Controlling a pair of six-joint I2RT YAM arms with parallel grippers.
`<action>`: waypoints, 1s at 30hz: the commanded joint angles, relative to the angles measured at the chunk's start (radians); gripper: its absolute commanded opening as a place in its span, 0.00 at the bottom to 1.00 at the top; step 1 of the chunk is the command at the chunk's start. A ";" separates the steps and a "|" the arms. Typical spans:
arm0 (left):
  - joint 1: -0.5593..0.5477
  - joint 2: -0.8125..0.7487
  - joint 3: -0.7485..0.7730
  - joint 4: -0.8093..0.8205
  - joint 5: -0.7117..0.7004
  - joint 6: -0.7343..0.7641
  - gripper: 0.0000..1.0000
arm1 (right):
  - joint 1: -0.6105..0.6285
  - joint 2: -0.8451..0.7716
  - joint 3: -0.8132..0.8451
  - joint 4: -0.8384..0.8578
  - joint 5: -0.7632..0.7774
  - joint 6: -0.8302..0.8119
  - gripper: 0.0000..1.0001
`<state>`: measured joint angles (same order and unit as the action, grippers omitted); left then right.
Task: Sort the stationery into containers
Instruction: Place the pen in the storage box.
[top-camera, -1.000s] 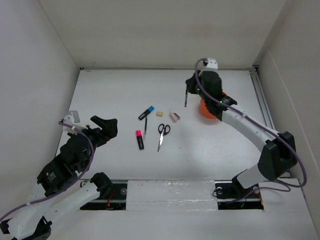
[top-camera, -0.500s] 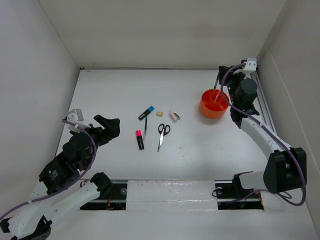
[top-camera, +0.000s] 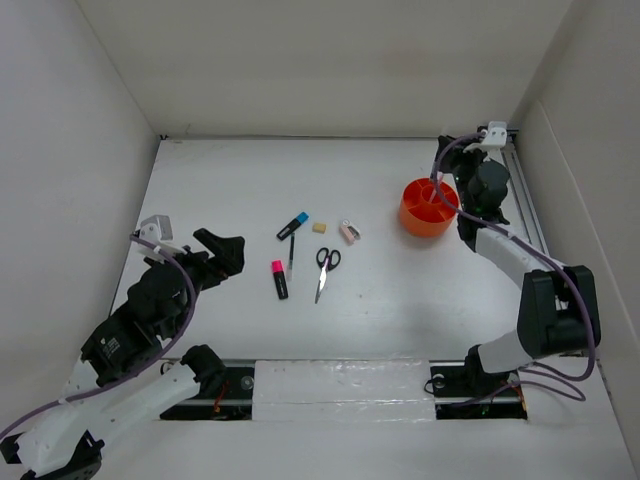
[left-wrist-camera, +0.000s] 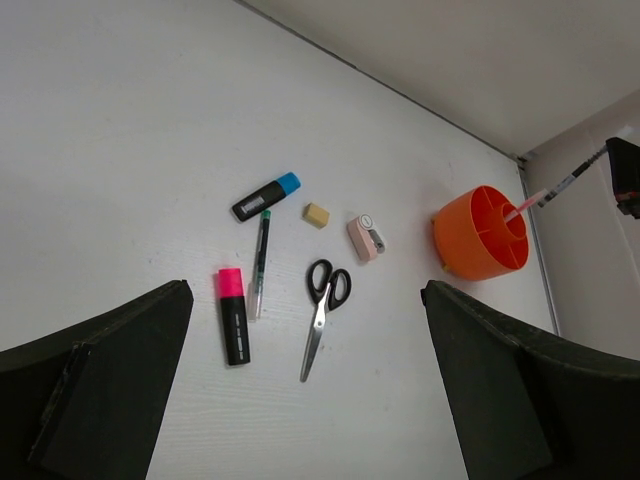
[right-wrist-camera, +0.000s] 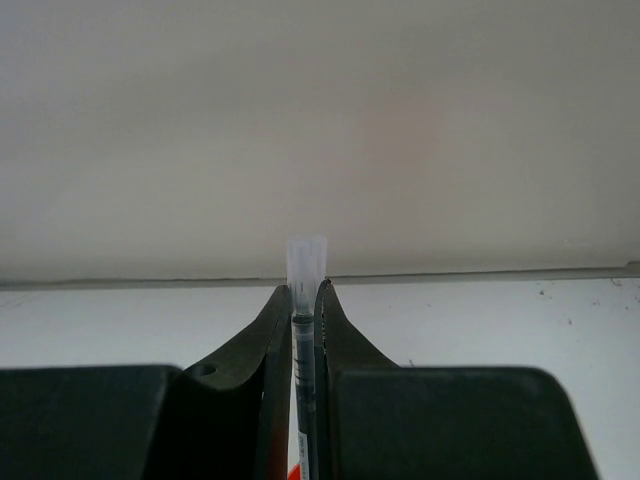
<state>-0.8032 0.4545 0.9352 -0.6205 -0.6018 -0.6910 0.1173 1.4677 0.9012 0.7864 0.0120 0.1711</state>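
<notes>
The orange tub (top-camera: 428, 207) stands at the right; it also shows in the left wrist view (left-wrist-camera: 480, 235). My right gripper (top-camera: 447, 170) (right-wrist-camera: 307, 290) is shut on a thin dark pen (right-wrist-camera: 305, 350) with a clear cap, slanting down toward the tub's far rim. A pink stick (left-wrist-camera: 525, 203) shows in the tub. At centre lie the pink-and-black highlighter (top-camera: 279, 279), blue-capped marker (top-camera: 292, 226), another dark pen (top-camera: 291, 256), scissors (top-camera: 324, 270), cream eraser (top-camera: 319, 227) and pinkish piece (top-camera: 349, 232). My left gripper (top-camera: 222, 250) (left-wrist-camera: 305, 300) is open and empty, left of them.
White walls close the table in at the left, back and right. A metal rail (top-camera: 522, 195) runs along the right edge just behind the right wrist. A white bar (top-camera: 340, 385) lies across the near edge between the arm bases.
My right arm swung with the pen from the tub's left side to its far right side, uncovering the tub. The left gripper crept slightly forward.
</notes>
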 joint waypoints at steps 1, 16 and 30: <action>-0.002 0.015 -0.006 0.045 0.014 0.022 1.00 | -0.004 0.016 -0.010 0.108 -0.014 -0.016 0.00; -0.002 0.024 -0.015 0.054 0.033 0.041 1.00 | -0.022 0.088 -0.062 0.149 -0.004 -0.047 0.00; -0.002 0.024 -0.015 0.064 0.042 0.041 1.00 | -0.042 0.097 -0.073 0.140 -0.024 -0.038 0.00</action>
<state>-0.8032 0.4698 0.9241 -0.5945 -0.5640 -0.6651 0.0792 1.5677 0.8341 0.8574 0.0097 0.1349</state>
